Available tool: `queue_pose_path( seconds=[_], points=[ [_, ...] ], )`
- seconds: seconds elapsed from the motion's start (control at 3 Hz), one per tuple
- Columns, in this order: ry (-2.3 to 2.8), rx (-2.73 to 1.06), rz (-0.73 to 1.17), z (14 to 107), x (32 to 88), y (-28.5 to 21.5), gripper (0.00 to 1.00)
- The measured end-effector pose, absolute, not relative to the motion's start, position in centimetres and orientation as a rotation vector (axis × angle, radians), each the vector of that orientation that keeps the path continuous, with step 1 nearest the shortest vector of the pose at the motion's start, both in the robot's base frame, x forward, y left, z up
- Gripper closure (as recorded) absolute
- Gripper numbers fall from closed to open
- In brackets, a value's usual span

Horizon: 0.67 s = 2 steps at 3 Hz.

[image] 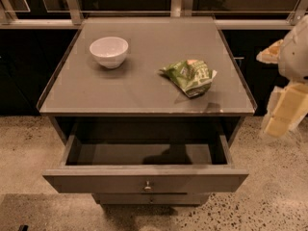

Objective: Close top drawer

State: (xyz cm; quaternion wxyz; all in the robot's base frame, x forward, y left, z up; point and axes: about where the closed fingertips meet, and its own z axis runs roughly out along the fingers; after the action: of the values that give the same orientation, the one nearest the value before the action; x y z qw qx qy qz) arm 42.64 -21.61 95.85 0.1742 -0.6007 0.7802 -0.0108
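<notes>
Top drawer (192, 181): pulled open at the near side, left of and below the pincer. Flat grey-brown front, long axis left-right, small round metal knob (147, 186).
Pincer (284, 110): cream, blocky, beyond the right edge of the desk (144, 88); grip state cannot be told.
Desk: smooth grey top with a white bowl (109, 51) and a crumpled green bag (190, 76).

The arm (294, 52) sits far right; gripper (284, 110) hangs beneath.

Dim light, gripper (283, 110) bright at right
</notes>
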Motion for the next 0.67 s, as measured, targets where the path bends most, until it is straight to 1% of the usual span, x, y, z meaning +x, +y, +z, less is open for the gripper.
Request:
queue_pose_path(
  seconds=[0.33,0.67],
  points=[
    [2.159,-1.629,0.091,92.0,39.8,-21.4,0.00],
    [2.145,-1.494,0.268,85.7,37.7,-20.7,0.00]
  ],
)
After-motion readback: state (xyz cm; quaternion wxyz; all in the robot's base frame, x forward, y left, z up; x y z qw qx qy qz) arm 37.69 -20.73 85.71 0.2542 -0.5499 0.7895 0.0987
